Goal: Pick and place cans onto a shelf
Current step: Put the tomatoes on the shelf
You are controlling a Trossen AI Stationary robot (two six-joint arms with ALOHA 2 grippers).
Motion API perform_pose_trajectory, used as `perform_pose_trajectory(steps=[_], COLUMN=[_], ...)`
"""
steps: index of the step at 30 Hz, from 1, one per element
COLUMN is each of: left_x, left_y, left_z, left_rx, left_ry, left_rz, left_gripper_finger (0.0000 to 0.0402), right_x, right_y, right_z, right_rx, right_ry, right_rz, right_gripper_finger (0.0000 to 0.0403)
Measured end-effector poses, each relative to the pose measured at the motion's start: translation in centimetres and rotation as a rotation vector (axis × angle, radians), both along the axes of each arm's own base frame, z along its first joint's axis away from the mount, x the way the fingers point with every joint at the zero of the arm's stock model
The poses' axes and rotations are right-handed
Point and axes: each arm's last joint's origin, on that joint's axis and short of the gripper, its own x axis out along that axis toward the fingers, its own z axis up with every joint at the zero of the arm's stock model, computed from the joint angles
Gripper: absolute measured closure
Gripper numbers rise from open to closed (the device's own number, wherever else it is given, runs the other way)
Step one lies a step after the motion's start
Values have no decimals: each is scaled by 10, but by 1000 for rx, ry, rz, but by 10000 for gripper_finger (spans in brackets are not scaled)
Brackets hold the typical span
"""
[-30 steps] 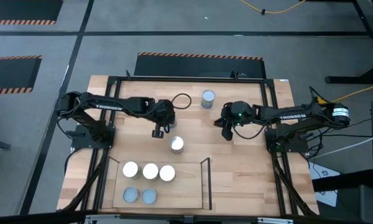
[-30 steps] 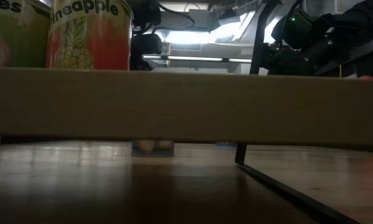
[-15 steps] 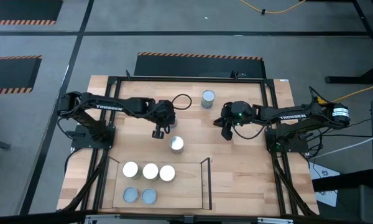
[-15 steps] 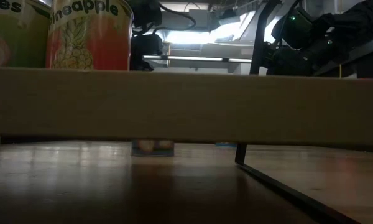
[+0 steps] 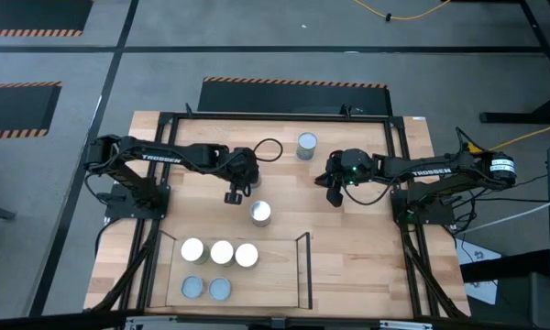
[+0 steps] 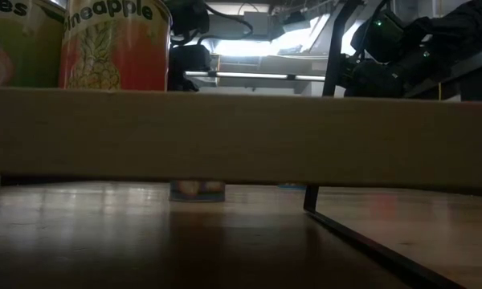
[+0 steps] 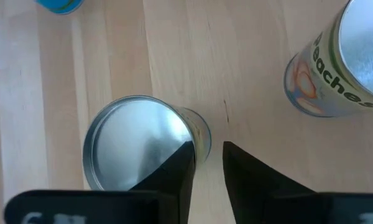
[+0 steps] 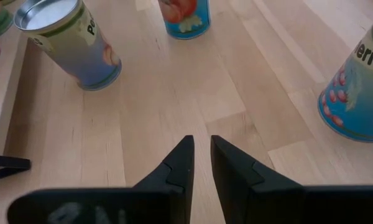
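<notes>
Well, reading the table (image 5: 367, 266) from above with twelve at its far edge, the shelf (image 5: 275, 275) sits at about seven o'clock by the near edge. Five cans already stand on its left half: three white-topped ones (image 5: 222, 252) in the row toward the table's middle and two grey-topped ones (image 5: 206, 288) in the row behind them at six. From table height I can see the front of the pineapple can (image 6: 116, 44) above the shelf board. Another can (image 5: 261, 213) stands alone near the table's centre, and one more (image 5: 306, 145) waits at twelve, close to the far edge. My left fingers (image 7: 186, 154) hang at about ten o'clock from the centre can, pointing down. They are a little apart and hold nothing. A silver-topped can (image 7: 137, 140) lies under and just beside one of them, not between them, and the peaches can (image 7: 336, 68) stands near it. My right fingers (image 8: 185, 155) hover at about two o'clock from the centre can, well apart from it. Only a narrow gap shows between them, with bare wood below and no can in them.
</notes>
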Motion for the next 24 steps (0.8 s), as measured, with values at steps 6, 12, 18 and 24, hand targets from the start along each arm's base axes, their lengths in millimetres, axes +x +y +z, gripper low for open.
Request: perform_pose_trajectory(steps=[6, 12, 18, 24], left_x=[3, 9, -7, -44], left_y=[0, -1, -6, -10], left_z=[9, 33, 67, 105], left_rx=[-15, -8, 4, 14], left_ry=[-46, -125, -217, -330], left_rz=[37, 33, 18, 55], left_gripper_finger=[323, 323, 323, 323], right_x=[0, 2, 8, 24], right_y=[0, 0, -2, -7], right_z=[0, 2, 12, 48], right_rx=[3, -2, -23, -70], right_ry=[-1, -27, -105, -213], right_rz=[-3, -3, -1, 6], right_gripper_finger=[343, 337, 336, 335])
